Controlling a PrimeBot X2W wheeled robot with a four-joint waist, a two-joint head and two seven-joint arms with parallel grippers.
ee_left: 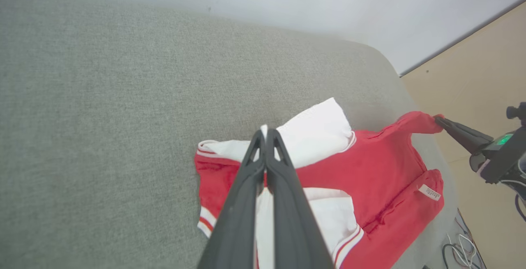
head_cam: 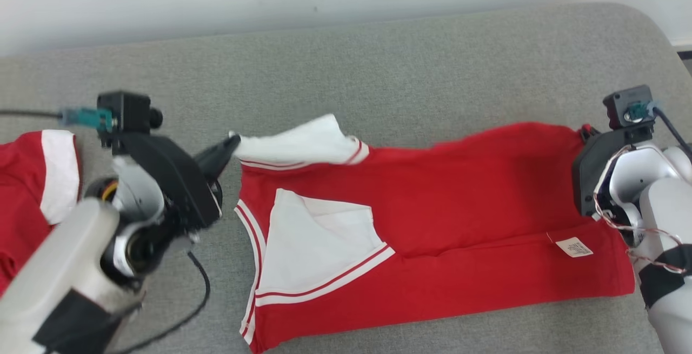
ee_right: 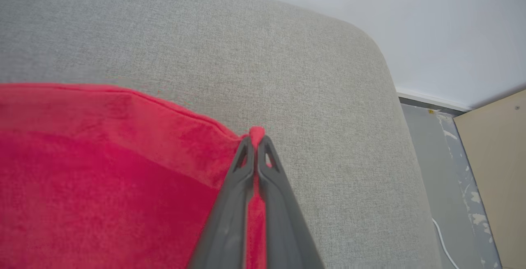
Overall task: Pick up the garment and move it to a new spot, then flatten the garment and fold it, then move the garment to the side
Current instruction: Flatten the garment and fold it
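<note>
Head view adds a second shirt (head_cam: 21,192). Left end effector (head_cam: 233,140) pinches the garment's (head_cam: 459,197) sleeve (head_cam: 303,143), right end effector (ee_right: 255,137) its hem (ee_right: 197,127).

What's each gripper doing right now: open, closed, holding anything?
Left gripper: closed on the white sleeve of the garment.
Right gripper: closed on the garment's red corner at the other end.

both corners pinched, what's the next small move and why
Probably draw both toward the near edge together: the left end effector pinches the white sleeve, the right end effector a red far corner, so the garment folds over.
</note>
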